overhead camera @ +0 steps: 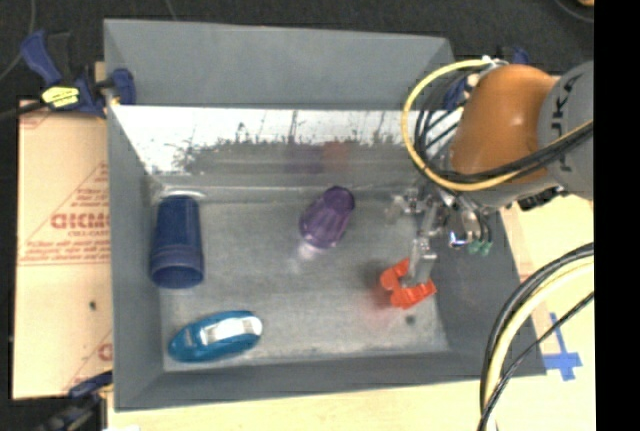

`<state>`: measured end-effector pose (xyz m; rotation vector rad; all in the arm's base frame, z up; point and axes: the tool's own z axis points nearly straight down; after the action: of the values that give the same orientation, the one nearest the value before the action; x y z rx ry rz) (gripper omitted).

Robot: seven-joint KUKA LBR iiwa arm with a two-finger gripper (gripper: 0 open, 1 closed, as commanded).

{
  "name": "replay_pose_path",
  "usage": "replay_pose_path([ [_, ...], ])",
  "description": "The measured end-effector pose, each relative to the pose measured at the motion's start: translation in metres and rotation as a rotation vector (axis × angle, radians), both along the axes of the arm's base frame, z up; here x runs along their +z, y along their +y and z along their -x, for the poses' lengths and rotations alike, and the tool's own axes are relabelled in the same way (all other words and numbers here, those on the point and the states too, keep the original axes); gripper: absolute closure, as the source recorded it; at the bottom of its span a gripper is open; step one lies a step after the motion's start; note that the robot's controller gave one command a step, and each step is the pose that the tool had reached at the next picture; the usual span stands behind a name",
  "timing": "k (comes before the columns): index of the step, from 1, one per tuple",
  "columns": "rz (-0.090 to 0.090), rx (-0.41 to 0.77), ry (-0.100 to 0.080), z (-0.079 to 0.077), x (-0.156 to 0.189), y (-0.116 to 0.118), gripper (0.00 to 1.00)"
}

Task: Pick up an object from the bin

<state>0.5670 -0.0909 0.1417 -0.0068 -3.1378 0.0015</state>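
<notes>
My gripper (424,261) hangs low in the right part of the bin, under the arm's orange cover. Its tip comes down right at a small orange-red plastic piece (404,289) that lies on the bin floor near the front right corner; the piece's upper edge meets the tip. A translucent purple cup (326,217) lies on its side in the middle of the bin, to the left of the gripper and apart from it.
A dark blue cup (177,240) lies on its side by the left wall. A blue and white oval thing (215,335) rests in the front left corner. The right wall stands close behind the gripper.
</notes>
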Motion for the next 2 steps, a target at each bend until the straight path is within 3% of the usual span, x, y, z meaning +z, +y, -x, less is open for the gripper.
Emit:
replay_pose_path([
  [1, 0.001, 0.003, -0.007, -0.001, 0.005, 0.000, 0.00],
  [2, -0.001, 0.035, 0.001, 0.017, -0.064, -0.036, 0.00],
])
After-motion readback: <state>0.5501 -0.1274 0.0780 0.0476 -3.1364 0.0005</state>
